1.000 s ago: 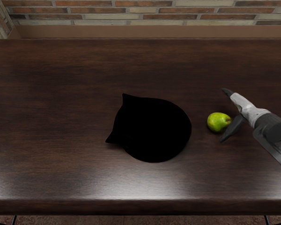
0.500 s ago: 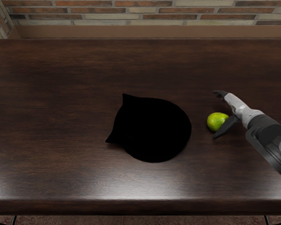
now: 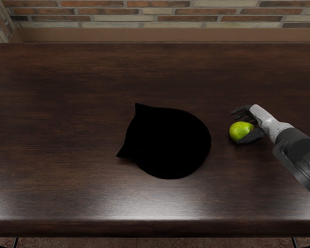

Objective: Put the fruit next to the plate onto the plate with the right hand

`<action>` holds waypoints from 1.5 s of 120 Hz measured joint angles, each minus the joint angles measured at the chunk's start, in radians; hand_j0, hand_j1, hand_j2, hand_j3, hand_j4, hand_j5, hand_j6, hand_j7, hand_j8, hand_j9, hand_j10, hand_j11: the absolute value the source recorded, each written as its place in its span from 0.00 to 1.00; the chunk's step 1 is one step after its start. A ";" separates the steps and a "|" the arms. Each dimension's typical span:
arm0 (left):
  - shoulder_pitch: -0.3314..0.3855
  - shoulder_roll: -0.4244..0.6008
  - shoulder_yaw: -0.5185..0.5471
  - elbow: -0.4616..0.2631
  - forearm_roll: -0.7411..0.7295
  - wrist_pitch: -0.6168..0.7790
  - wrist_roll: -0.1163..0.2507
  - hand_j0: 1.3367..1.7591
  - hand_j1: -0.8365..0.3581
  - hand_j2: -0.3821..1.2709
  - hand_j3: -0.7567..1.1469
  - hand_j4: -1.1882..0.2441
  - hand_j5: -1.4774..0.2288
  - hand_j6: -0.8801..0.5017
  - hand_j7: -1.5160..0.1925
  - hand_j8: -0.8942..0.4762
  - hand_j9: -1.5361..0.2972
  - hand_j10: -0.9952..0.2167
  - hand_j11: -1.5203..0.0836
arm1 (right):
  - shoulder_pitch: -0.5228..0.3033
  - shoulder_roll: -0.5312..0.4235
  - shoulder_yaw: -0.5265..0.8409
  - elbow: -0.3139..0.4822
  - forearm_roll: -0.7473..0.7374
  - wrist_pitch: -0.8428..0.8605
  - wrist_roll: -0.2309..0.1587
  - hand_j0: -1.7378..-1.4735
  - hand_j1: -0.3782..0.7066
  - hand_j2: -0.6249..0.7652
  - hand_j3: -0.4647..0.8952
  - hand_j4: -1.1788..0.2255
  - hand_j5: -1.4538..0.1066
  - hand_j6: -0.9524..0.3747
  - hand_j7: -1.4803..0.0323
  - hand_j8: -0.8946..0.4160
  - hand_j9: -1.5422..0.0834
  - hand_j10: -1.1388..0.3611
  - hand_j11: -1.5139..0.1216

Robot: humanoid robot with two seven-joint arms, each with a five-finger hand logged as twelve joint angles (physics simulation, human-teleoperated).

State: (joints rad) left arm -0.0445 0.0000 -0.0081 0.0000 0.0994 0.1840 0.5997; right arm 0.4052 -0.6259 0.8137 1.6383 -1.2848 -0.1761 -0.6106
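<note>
A black plate (image 3: 168, 142) lies near the middle of the dark wooden table (image 3: 67, 103). Just to its right sits a small green pear (image 3: 239, 130), still resting on the table. My right hand (image 3: 246, 125) comes in from the right edge and wraps the pear: dark fingers (image 3: 242, 110) curl over its far side and the thumb presses its near right side. The hand's palm covers the pear's right part. No left arm shows.
A brick wall (image 3: 155, 10) runs behind the table's far edge. The table's front edge crosses the bottom of the view. A gap of bare wood separates the pear from the plate's right rim.
The right hand moved in toward the pear and its spread fingers closed around the fruit. The pear has stayed in place on the table.
</note>
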 joint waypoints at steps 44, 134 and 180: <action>0.000 0.000 0.000 0.000 0.000 0.000 0.000 0.76 0.99 0.23 0.40 0.83 0.87 0.63 0.89 0.65 0.84 0.82 0.95 | 0.000 0.001 0.000 0.001 -0.002 0.002 -0.001 0.31 0.53 0.55 0.34 0.44 0.47 0.37 0.50 0.41 0.50 0.44 0.48; 0.000 0.000 0.000 0.000 0.000 0.000 0.000 0.76 0.99 0.23 0.40 0.83 0.87 0.63 0.89 0.65 0.84 0.82 0.95 | 0.042 0.006 -0.001 -0.002 0.059 0.012 -0.001 0.32 0.53 0.60 0.34 0.39 0.41 0.38 0.44 0.42 0.45 0.44 0.42; 0.000 0.000 0.000 0.000 0.000 0.000 0.000 0.76 0.99 0.23 0.40 0.83 0.87 0.63 0.89 0.65 0.84 0.82 0.95 | 0.234 -0.007 0.005 -0.034 0.281 0.072 -0.001 0.32 0.56 0.62 0.34 0.39 0.34 0.42 0.40 0.47 0.41 0.48 0.39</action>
State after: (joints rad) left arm -0.0445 0.0000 -0.0080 0.0000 0.0995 0.1840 0.5998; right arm 0.6394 -0.6332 0.8191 1.6048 -1.0037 -0.1044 -0.6117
